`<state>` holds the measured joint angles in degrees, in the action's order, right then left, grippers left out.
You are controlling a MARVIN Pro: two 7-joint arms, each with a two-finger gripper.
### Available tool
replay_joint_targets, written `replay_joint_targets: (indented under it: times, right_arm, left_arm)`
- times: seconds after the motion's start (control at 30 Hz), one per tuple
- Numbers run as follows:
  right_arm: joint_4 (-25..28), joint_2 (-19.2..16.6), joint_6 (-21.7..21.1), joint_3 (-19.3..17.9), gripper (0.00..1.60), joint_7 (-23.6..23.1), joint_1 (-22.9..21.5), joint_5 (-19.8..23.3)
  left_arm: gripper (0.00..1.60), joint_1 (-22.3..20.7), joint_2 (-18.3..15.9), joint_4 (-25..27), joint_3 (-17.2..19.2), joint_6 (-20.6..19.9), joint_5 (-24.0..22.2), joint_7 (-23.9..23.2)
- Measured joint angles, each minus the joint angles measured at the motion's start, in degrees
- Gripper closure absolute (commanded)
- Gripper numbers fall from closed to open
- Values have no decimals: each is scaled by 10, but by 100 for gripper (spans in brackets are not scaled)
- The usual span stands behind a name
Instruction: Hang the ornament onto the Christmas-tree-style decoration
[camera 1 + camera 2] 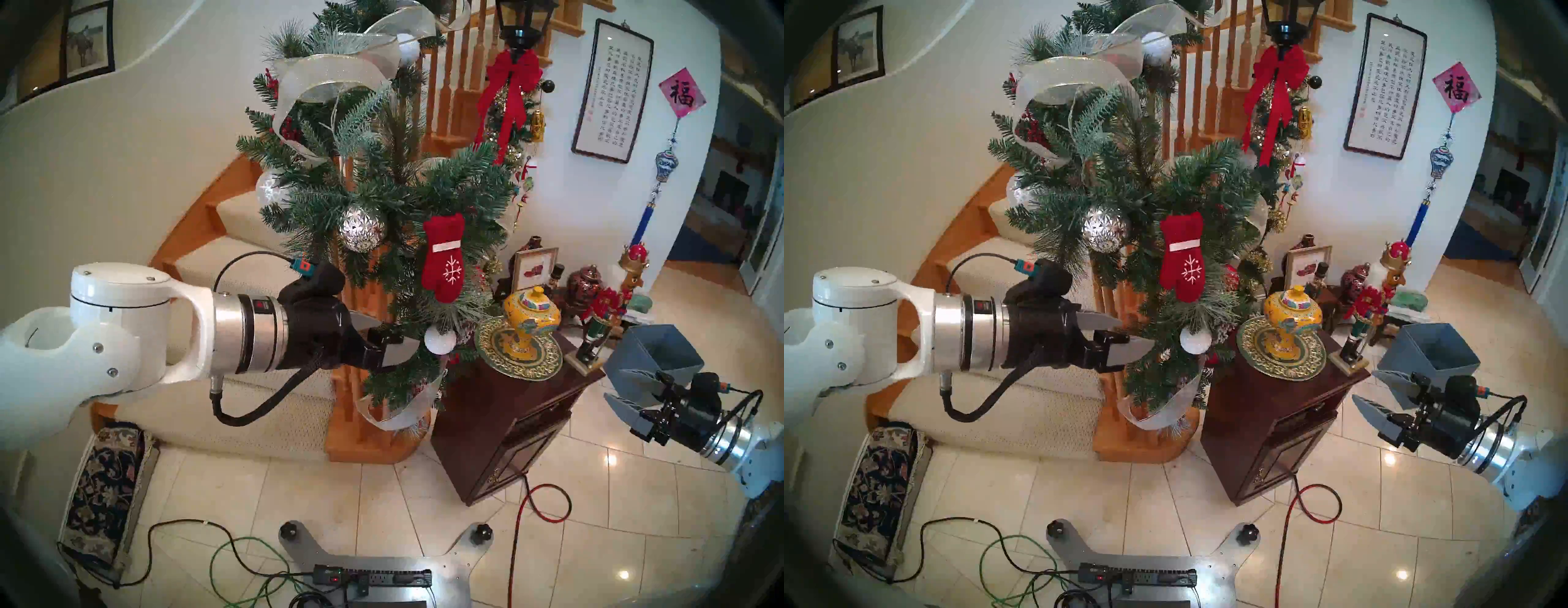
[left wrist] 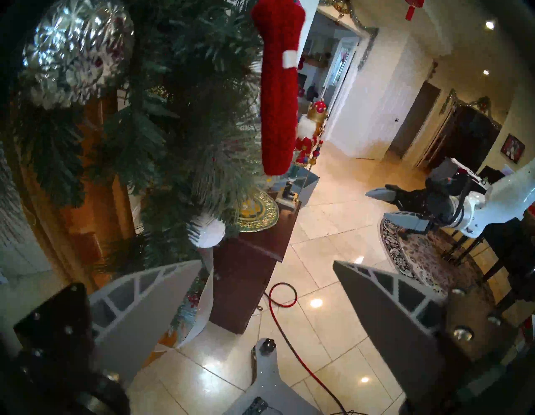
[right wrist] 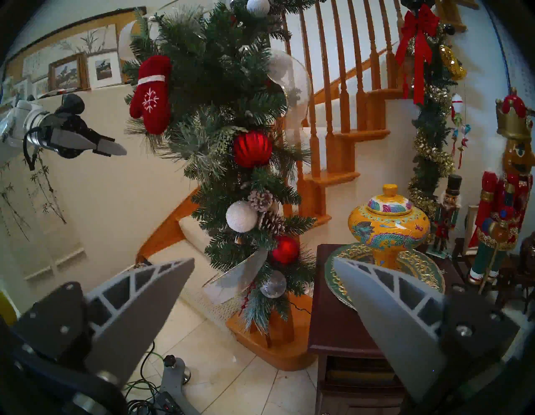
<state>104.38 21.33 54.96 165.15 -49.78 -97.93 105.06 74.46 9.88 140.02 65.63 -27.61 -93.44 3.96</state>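
Mitten (image 1: 443, 258) hangs mid-frame on the pine garland (image 1: 339, 199) — soft, light felt, probably best pinched by its cuff or loop. Left gripper (image 1: 392, 346) and right gripper (image 1: 625, 392) both spread wide, empty.

Mitten (image 1: 443, 258) hangs on garland (image 1: 373, 199), above L tool (image 1: 392, 339).

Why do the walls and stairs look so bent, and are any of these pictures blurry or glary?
Both head views bulge like a fishbowl inside a dark rim, curving the stairs; bright spots glare off the floor tiles. In the left wrist view the silver ball and nearby branches are soft, the red mitten sharper. The right wrist view is crisp on the garland, its own open claw looming large.
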Motion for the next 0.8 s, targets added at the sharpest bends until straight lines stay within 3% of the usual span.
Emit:
replay_joint_targets:
  times: [0.3, 0.8]
  right_arm:
    - [0, 0, 0, 0, 0, 0, 0, 0]
    - [0, 0, 0, 0, 0, 0, 0, 0]
  left_arm:
    - [0, 31, -10, 0, -31, 41, 57, -2]
    - [0, 71, -16, 0, -70, 154, 173, -17]
